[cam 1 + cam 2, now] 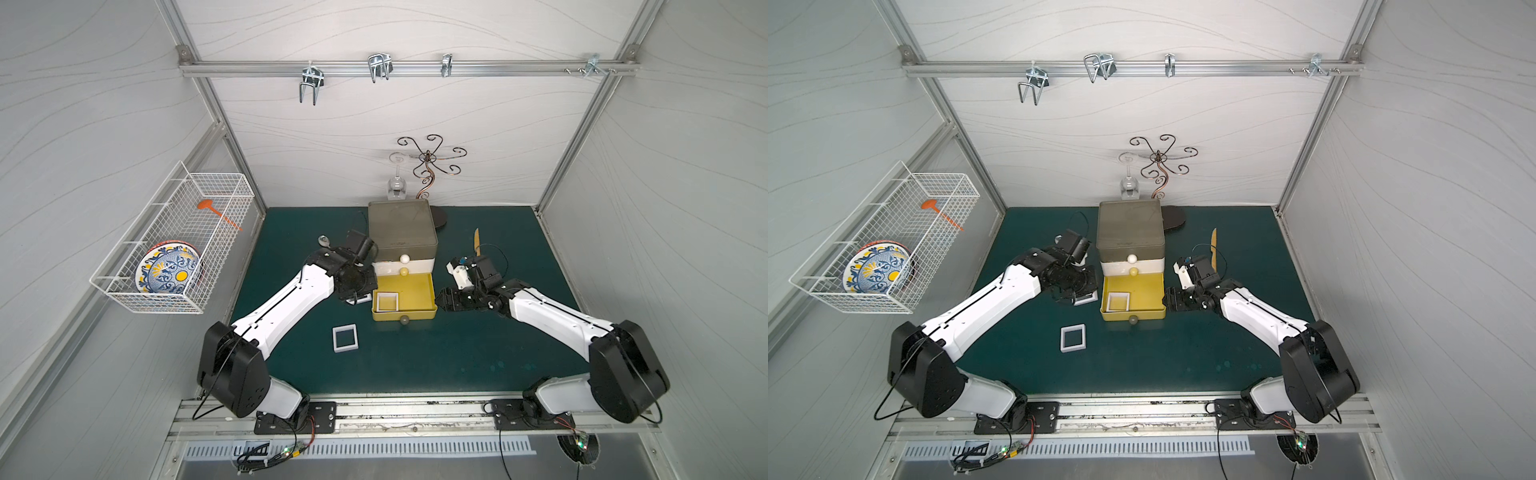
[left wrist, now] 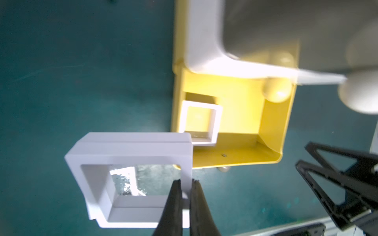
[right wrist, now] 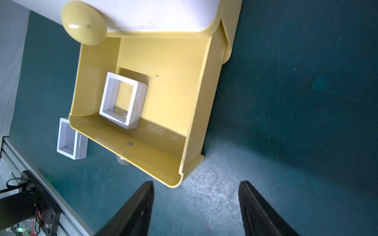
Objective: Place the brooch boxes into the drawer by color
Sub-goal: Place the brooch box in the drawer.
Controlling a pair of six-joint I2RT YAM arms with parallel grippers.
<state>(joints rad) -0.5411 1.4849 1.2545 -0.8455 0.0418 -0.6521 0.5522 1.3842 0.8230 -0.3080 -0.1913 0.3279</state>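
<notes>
While the left arm is stretched forward and inward from its base, elbow raised, the wrist is bent down and the left gripper (image 2: 186, 181) is clamped on one side wall of the held box (image 2: 131, 147). That white box is kept tilted just beside the left wall of the yellow drawer (image 1: 415, 291). Whether it is lifted clear of the mat (image 1: 457, 353) cannot be told.

The right arm is reached in from the opposite side. The right gripper (image 3: 196, 183) is set low, just beside the drawer's front right corner, jaws spread, nothing gripped.

Count: three white boxes are seen.
- One is held, as above.
- The second box (image 3: 141, 102) is laid flat inside the yellow drawer, in its front left corner.
- The third box (image 1: 345, 338) is laid flat on the mat, in front of the drawer unit (image 1: 402, 232) and to its left, apart from both grippers.

Three tiers are stacked in the unit: olive-grey on top, white in the middle, yellow at the bottom. Only the yellow one is pulled out. Three knobs are counted: white knob (image 1: 404, 259), yellow knob (image 1: 402, 272), grey knob (image 1: 403, 319).
</notes>
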